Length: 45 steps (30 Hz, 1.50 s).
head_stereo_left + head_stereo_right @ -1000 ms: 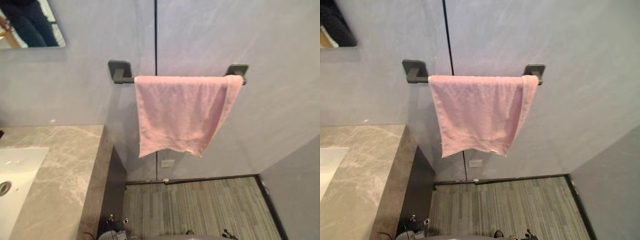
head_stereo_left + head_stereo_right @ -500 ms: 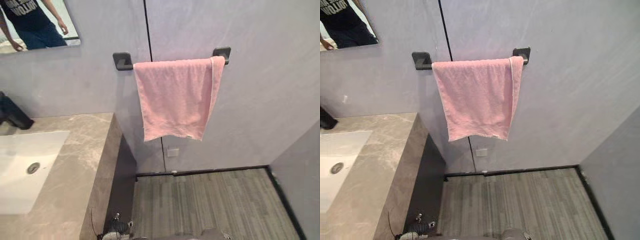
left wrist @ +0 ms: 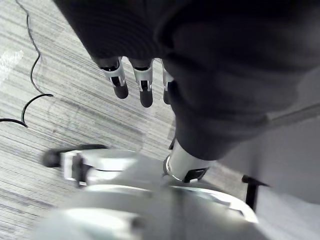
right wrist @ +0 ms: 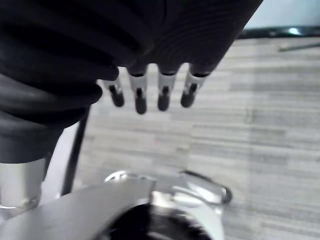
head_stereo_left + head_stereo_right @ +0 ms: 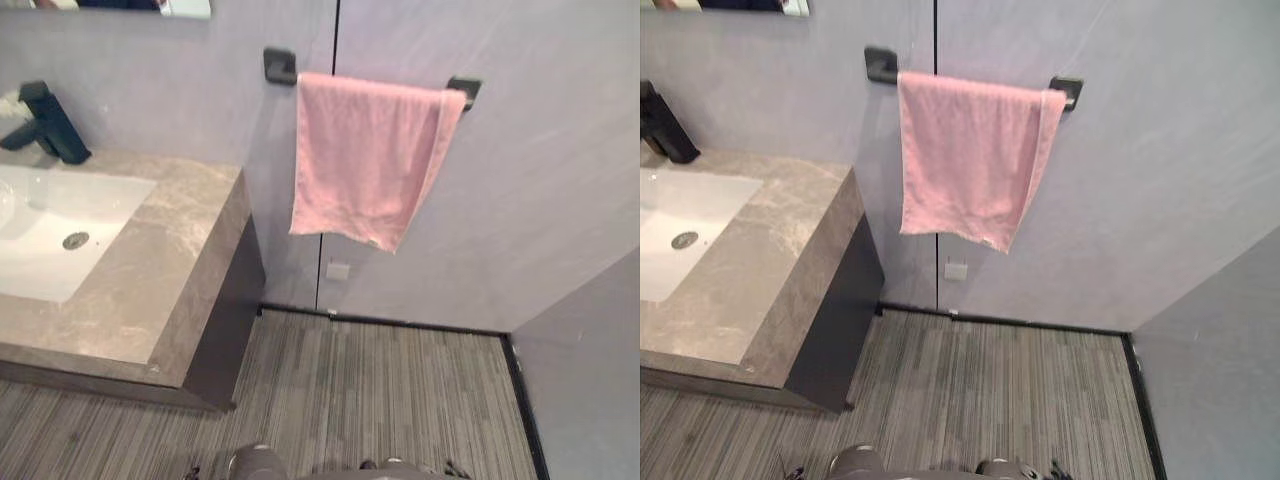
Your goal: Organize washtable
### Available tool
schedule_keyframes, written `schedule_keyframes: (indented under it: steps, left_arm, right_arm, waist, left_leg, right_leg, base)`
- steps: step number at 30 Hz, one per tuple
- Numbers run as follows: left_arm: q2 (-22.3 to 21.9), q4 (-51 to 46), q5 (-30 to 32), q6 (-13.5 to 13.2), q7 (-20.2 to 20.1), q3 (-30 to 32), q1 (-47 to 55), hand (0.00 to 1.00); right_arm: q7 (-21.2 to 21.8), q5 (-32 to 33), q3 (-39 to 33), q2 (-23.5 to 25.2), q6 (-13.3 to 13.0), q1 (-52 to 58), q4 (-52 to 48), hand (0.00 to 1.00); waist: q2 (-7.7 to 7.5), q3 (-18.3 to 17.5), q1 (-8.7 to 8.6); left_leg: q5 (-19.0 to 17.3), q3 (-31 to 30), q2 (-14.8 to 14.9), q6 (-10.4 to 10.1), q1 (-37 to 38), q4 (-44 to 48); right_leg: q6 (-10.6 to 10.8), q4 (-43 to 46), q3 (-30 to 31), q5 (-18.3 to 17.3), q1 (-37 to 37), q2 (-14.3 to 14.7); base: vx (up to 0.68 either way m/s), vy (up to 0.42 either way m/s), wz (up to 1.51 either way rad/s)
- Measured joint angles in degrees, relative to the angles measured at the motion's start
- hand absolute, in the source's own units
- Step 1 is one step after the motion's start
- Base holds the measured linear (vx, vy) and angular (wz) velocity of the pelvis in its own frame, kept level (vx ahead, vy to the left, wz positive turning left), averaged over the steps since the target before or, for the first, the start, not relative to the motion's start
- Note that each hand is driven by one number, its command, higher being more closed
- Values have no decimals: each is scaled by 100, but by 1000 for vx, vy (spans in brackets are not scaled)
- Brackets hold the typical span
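**sinkwatcher:** which step of the washtable tidy is this thing doing? Both hands are looking idle to me.

**g1_fan:** Yeah, I'm reading it as between steps. The left hand [image 3: 145, 86] is hanging low over the floor [image 5: 400, 400] with its fingers straight and relaxed, holding nothing. The right hand [image 4: 164, 93] is doing the same on its own side.

**sinkwatcher:** so where's the stuff it's meant to be sorting?

**g1_fan:** All of it is sitting well above and ahead of both hands. The washtable [image 5: 170, 250], with its sink [image 5: 50, 220] and black faucet [image 5: 50, 120], is lying forward on the left hand's side, well apart from it. The pink towel [image 5: 368, 150] is draping over the towel bar [image 5: 280, 65] on the wall, up ahead and nearer the right hand's side, its lower edge running a bit slanted.

**sinkwatcher:** next move?

**g1_fan:** Guessing here: either hand is needing a big lift and reach before touching anything. Probably the left one toward the counter.
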Motion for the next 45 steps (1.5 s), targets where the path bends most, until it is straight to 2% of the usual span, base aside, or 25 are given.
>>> schedule_keyframes:
  steps: [1, 2, 5, 7, 9, 11, 13, 14, 15, 16, 18, 20, 21, 22, 24, 27, 29, 30, 31, 32, 34, 35, 38, 43, 45]
  left_arm:
    - [-6, 0, 9, -7, -3, 0, -52, 0]
    - [-8, -74, 71, -23, 2, 4, -113, 0]
    - [132, -80, 141, -25, 74, -2, -52, 0]
    - [175, -81, 180, -25, 114, -85, -70, 0]
    - [190, -81, 310, -28, 119, -250, -109, 0]
    - [230, -80, 369, -31, 117, -411, -179, 0]
    - [418, -101, 398, -46, 112, -661, -161, 0]
    - [449, -100, 396, -46, 113, -700, -142, 0]
    - [429, -128, 396, -67, 112, -742, -137, 0]
    - [385, -172, 385, -77, 112, -733, -115, 0]
    - [348, -196, 337, -139, 107, -719, -64, 0]
    - [376, -221, 336, -149, 91, -401, -2, 0]
    - [314, -172, 337, -143, 86, -317, 59, 0]
    - [388, -146, 339, -118, 78, -264, 106, 0]
    - [471, -33, 343, -67, 75, -228, 100, 0]
    - [340, 76, 331, -12, 71, -203, 53, 0]
    - [285, 32, 318, -41, 71, -186, -2, 0]
    - [284, -50, 294, -89, 79, -65, 2, 0]
    - [278, -71, 294, -95, 81, -4, 31, 0]
    - [188, -71, 292, -68, 80, 157, 89, 0]
    - [144, -71, 287, -83, 77, 166, 98, 0]
    - [108, -69, 285, -83, 77, 179, 69, 0]
    - [15, -62, 286, -81, 78, 171, 137, 0]
    - [227, -184, 289, -187, 91, -330, 153, 0]
    - [245, -227, 300, -260, 87, -473, 133, 0]
  right_arm:
    - [0, 50, -4, 13, 9, 1, 69, 0]
    - [9, 95, -40, 15, 40, -81, 263, 0]
    - [5, 189, 55, 230, 60, -81, 430, 0]
    - [5, 308, 123, 202, 55, -38, 437, 0]
    - [-24, 381, 363, 100, 13, -133, 447, 0]
    - [-43, 437, 471, 117, -2, -211, 437, 0]
    - [-120, 568, 682, 151, 8, -293, 432, 0]
    - [-128, 569, 683, 150, 5, -272, 420, 0]
    - [-132, 579, 680, 94, 5, -243, 409, 0]
    - [-126, 577, 677, 66, 7, -268, 410, 0]
    - [-40, 561, 622, 31, 13, -233, 436, 0]
    - [11, 445, 280, 70, 71, -217, 570, 0]
    - [16, 294, 179, 40, 77, -278, 626, 0]
    - [15, 148, 170, 34, 78, -395, 621, 0]
    - [13, 21, 151, -1, 116, -603, 635, 0]
    - [19, -133, 33, -78, 120, -781, 595, 0]
    - [21, -133, -207, -10, 124, -642, 618, 0]
    - [17, -131, -242, 43, 158, -617, 678, 0]
    - [16, -130, -235, 54, 154, -658, 680, 0]
    - [16, -125, -230, 26, 110, -804, 631, 0]
    - [17, -122, -232, 17, 110, -891, 607, 0]
    - [18, -133, -224, 9, 103, -908, 594, 0]
    - [17, -150, -125, 17, 126, -916, 638, 0]
    - [8, -138, 92, 105, 107, -943, 628, 0]
    - [8, -156, 101, 100, 126, -999, 627, 0]
  waist:
    - [53, -3, -19]
    - [207, -30, -98]
    - [-126, -150, -203]
    - [-68, -143, -239]
    - [26, -69, -233]
    - [-67, -17, -229]
    - [-332, 94, -135]
    - [-340, 90, -114]
    - [-280, 94, -59]
    - [-231, 92, -55]
    - [-61, 154, -66]
    - [-85, 71, 38]
    - [-80, -106, 264]
    - [-138, -145, 315]
    - [-185, -159, 245]
    - [-7, -32, 226]
    - [-29, 10, -54]
    - [-207, 31, 45]
    - [-242, 33, 170]
    - [-178, 27, 274]
    - [-202, 12, 246]
    - [-228, 5, 254]
    - [-252, 18, 271]
    - [-211, -63, 397]
    - [-149, -93, 401]
  left_leg:
    - [36, -17, 44, -55, 228, -190]
    - [8, -27, -46, -568, 575, -984]
    - [-57, -94, -206, -667, 586, -1480]
    - [-311, -191, -187, -1008, 675, -1866]
    - [-683, -200, -53, -1215, 630, -2229]
    - [-747, -199, -127, -1173, 564, -2403]
    - [-688, -214, -408, -1062, 453, -2439]
    - [-695, -224, -456, -1031, 375, -2363]
    - [-737, -332, -562, -887, 71, -2110]
    - [-713, -411, -555, -816, -48, -2092]
    - [-576, -787, -636, -705, -267, -2126]
    - [-194, -1183, -980, -681, -310, -2660]
    - [79, -1188, -993, -631, -392, -3131]
    - [407, -1295, -1126, -701, -489, -3520]
    - [818, -1539, -1191, -715, -593, -3959]
    - [1421, -1652, -1243, -674, -420, -4608]
    - [1624, -799, -1493, -320, -389, -4543]
    - [1459, -760, -1586, -227, -414, -4237]
    - [1294, -683, -1598, -155, -557, -3939]
    - [836, -893, -1626, -98, -1077, -3048]
    - [492, -900, -1602, 101, -1349, -2722]
    - [258, -598, -1503, 194, -1596, -2442]
    - [252, -308, -1529, 194, -1703, -2406]
    - [601, -968, -2121, 329, -1592, -3061]
    - [346, -939, -2313, 647, -1794, -2756]
  right_leg:
    - [8, 10, -21, 36, -5, 50]
    - [39, 91, 6, 154, -166, 133]
    - [-15, -206, 482, 258, -252, 297]
    - [51, -337, 391, 466, -293, 325]
    - [67, -315, 182, 667, -469, 408]
    - [102, -325, 147, 765, -575, 333]
    - [261, -471, 330, 906, -643, 174]
    - [347, -545, 385, 968, -646, 146]
    - [581, -683, 425, 1103, -712, 7]
    - [688, -680, 454, 1016, -739, 9]
    - [487, 236, 785, 667, -756, 106]
    - [620, -509, 621, 815, -325, -42]
    - [616, -1241, 522, 1128, -241, -14]
    - [514, -1492, 502, 1023, -222, 39]
    - [448, -1727, 388, 1003, -230, 55]
    - [421, -1598, 352, 701, -85, 112]
    - [420, -1202, 910, 26, 330, 200]
    - [336, -845, 885, -85, 367, 83]
    - [368, -730, 834, -122, 409, 4]
    - [414, -542, 574, -155, 434, -10]
    - [415, -506, 291, -155, 468, -108]
    - [414, -523, 60, -154, 482, -120]
    - [377, -532, -257, -78, 670, -301]
    - [362, -295, -485, 493, 753, -537]
    - [349, 159, -554, 572, 677, -785]
  base:
    - [-111, 138, 33]
    - [-127, 131, 20]
    - [-165, 79, 23]
    - [-150, 88, 38]
    - [-256, 155, 34]
    - [-200, 80, 21]
    - [-272, 72, 1]
    - [-222, 89, 13]
    - [-150, 82, 26]
    - [-144, 49, 68]
    - [-81, 1, 109]
    - [-38, 51, 108]
    - [-9, -16, 56]
    - [-18, -50, 42]
    - [-44, -51, 79]
    - [-42, -29, 107]
    - [49, 31, 230]
    - [103, 44, 183]
    - [77, 56, 117]
    - [30, 62, 81]
    - [22, 83, 108]
    - [49, 107, 123]
    - [94, 133, 124]
    - [174, 211, 96]
    - [195, 190, 106]
